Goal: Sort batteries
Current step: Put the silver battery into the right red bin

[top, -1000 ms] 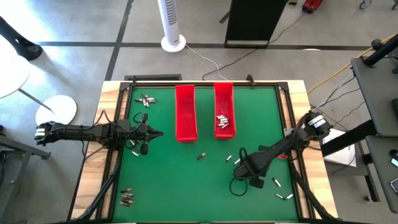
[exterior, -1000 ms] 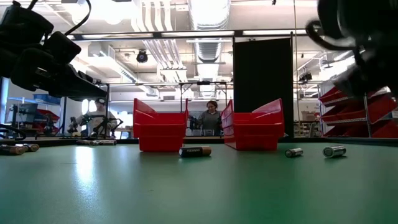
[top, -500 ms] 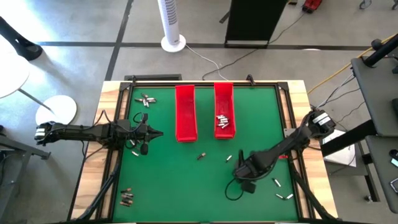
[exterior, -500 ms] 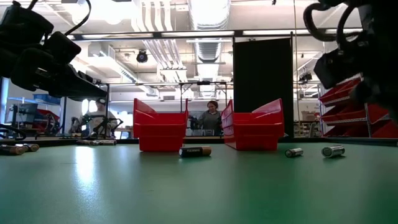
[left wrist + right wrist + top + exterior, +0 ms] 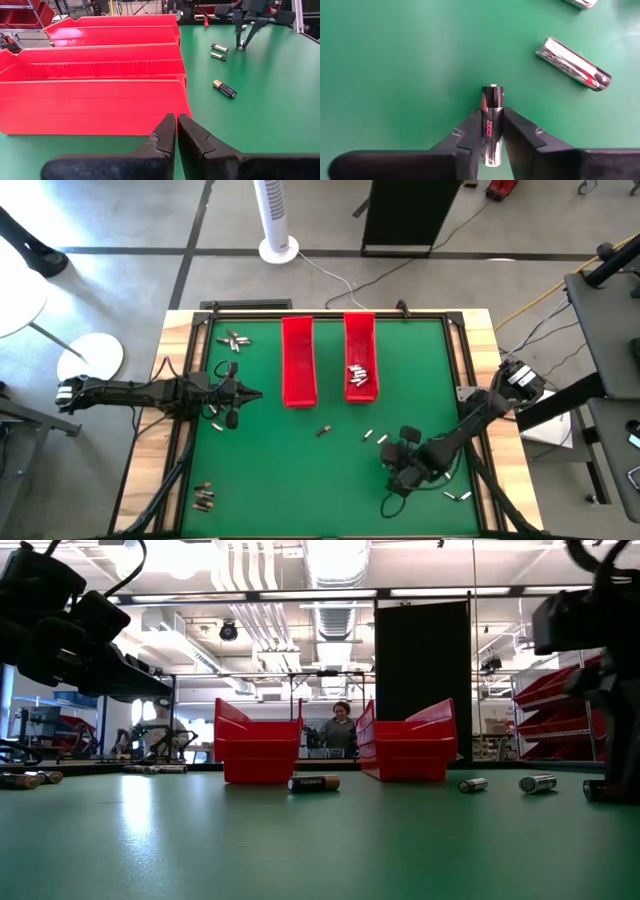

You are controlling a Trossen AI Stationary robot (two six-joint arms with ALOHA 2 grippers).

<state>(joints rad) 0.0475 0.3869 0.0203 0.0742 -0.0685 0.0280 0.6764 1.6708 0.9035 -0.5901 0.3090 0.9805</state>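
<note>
Pretty clearly a robotics lab or workshop inside some big industrial hall. In the low view the background is a high open ceiling with exposed ducts and pipes (image 5: pixel 335 580) across the top centre and strip lighting. At the far right edge there's a rack of red storage bins (image 5: pixel 560 725), and on the left, benches cluttered with gear. A person (image 5: pixel 341 728) sits at a workstation in the middle of the frame, behind the table. From above, the floor is bare grey concrete (image 5: pixel 120 220), a white tower fan (image 5: pixel 277 220) stands at top centre, and cables trail off to the right.
</note>
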